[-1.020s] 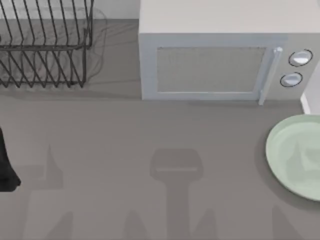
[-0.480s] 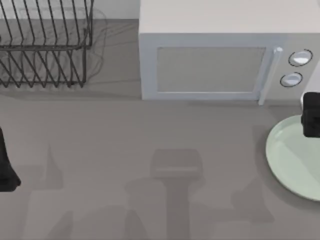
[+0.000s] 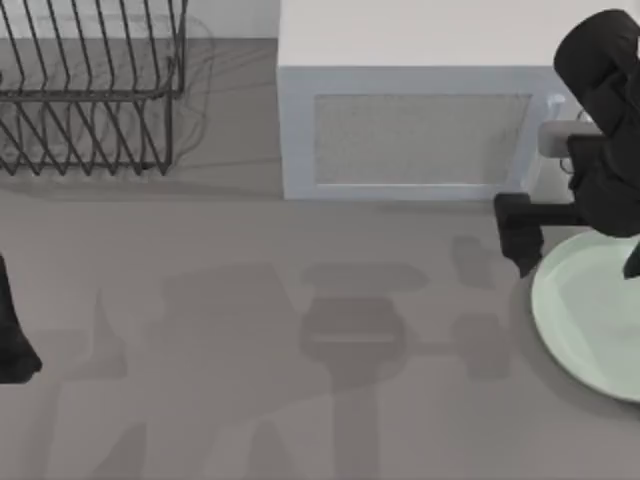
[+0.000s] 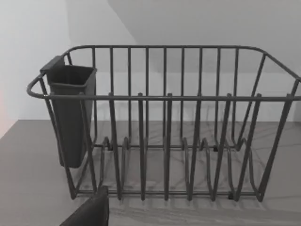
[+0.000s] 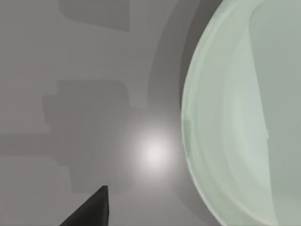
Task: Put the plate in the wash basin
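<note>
One plate (image 3: 590,320), pale mint green, lies flat on the grey table (image 3: 250,330) at its right edge, partly cut off by the top view's border; the right wrist view shows its glossy rim (image 5: 197,117) beside bare table. One microwave (image 3: 420,130) stands at the back, just behind the plate, and one black wire dish rack (image 3: 90,90) sits at the back left, well apart from both. The left wrist view faces that rack (image 4: 164,127) and shows one dark cup-shaped holder (image 4: 70,113) hung on its end wall. Two arms: the right arm (image 3: 600,120) reaches in over the microwave's right end, and its hand (image 3: 522,232) hangs over the table just beside the plate's left rim; whether the hand is spread or pressed together, cannot tell. The left arm (image 3: 12,330) sits parked at the table's left edge. The wash basin cannot be made out.
</note>
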